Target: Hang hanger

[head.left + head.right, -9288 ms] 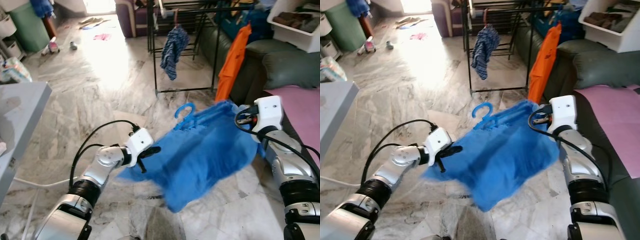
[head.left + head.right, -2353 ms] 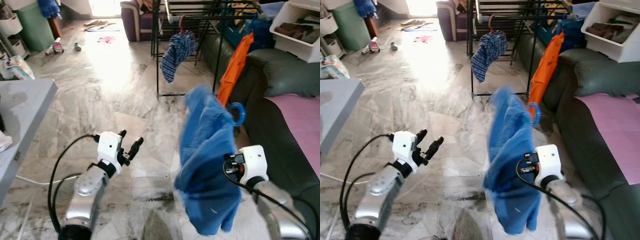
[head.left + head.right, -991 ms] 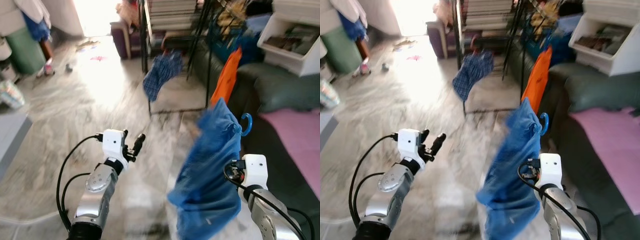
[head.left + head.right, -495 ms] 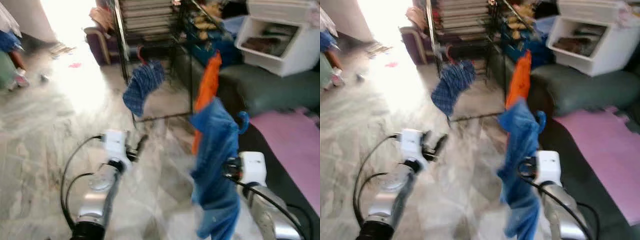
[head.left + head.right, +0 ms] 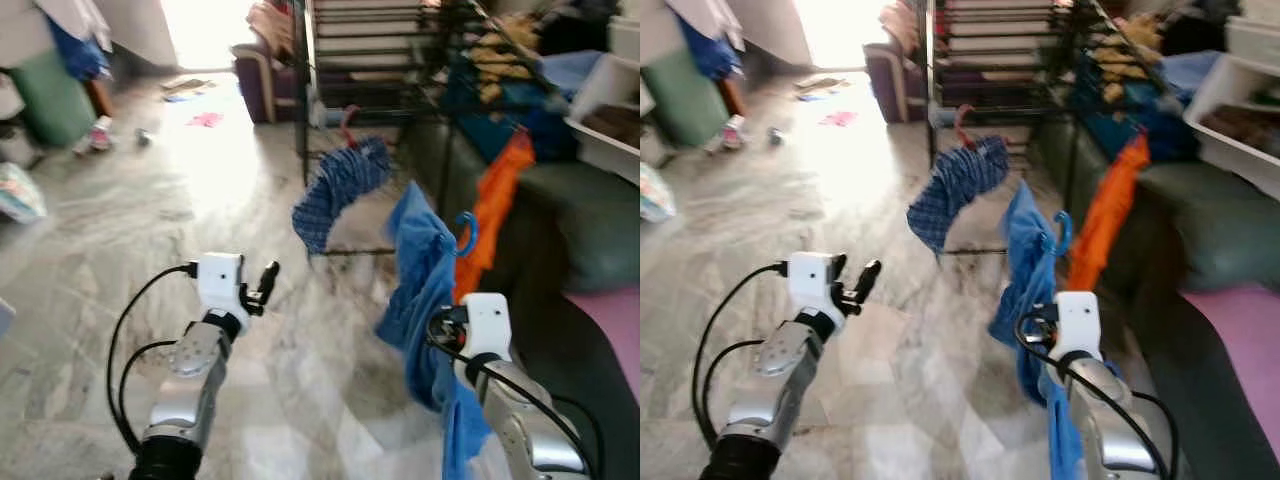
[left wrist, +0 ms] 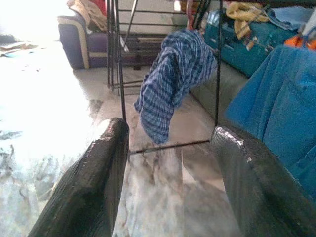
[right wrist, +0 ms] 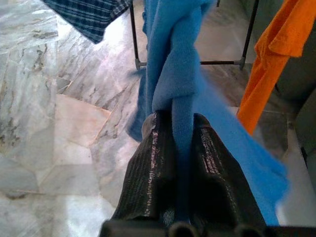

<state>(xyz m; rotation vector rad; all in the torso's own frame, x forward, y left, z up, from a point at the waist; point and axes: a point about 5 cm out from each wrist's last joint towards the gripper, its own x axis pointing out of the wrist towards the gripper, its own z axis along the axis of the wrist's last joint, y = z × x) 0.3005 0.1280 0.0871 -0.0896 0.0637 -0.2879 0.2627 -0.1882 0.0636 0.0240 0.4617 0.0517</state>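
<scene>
Right end effector (image 7: 180, 148) pinches blue garment (image 7: 173, 74) (hanger hook (image 5: 466, 232) above).

hanger (image 5: 467, 232) mostly hidden — blue shirt (image 5: 425, 285) covers it

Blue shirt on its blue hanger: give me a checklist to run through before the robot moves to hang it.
1. Right gripper shut on the blue cloth shirt: ok.
2. Blue plastic hanger hook free above the shirt: ok.
3. Left gripper open and holding nothing: ok.
4. Black metal drying rack ahead, in view: ok.
5. Free rail space beside the blue checked shirt and orange shirt: cannot tell.
6. Hook within reach of the rail: cannot tell.
</scene>
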